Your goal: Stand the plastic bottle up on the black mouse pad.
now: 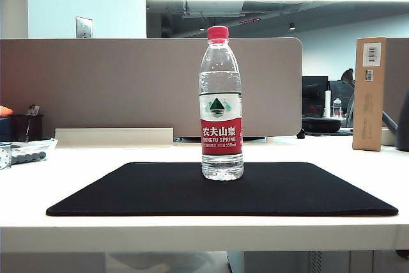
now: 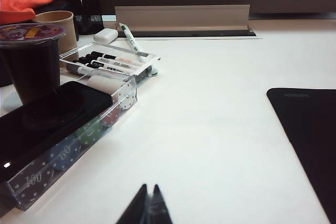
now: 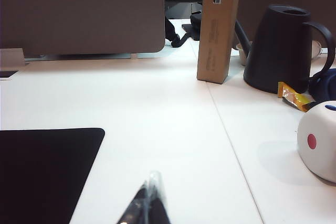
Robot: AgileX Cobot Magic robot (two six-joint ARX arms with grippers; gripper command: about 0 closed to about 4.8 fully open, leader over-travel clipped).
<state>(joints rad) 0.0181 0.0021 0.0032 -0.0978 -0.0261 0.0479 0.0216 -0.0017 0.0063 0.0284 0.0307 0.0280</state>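
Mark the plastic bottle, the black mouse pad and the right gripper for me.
plastic bottle (image 1: 221, 135): exterior view, on its red label.
black mouse pad (image 1: 147, 193): exterior view, bare surface left of the bottle.
right gripper (image 3: 148, 203): right wrist view, where the shut fingertips meet, over the white table.

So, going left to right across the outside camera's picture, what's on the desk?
Clear box of small round pieces → black mouse pad with the plastic bottle standing on it → tall cardboard box.
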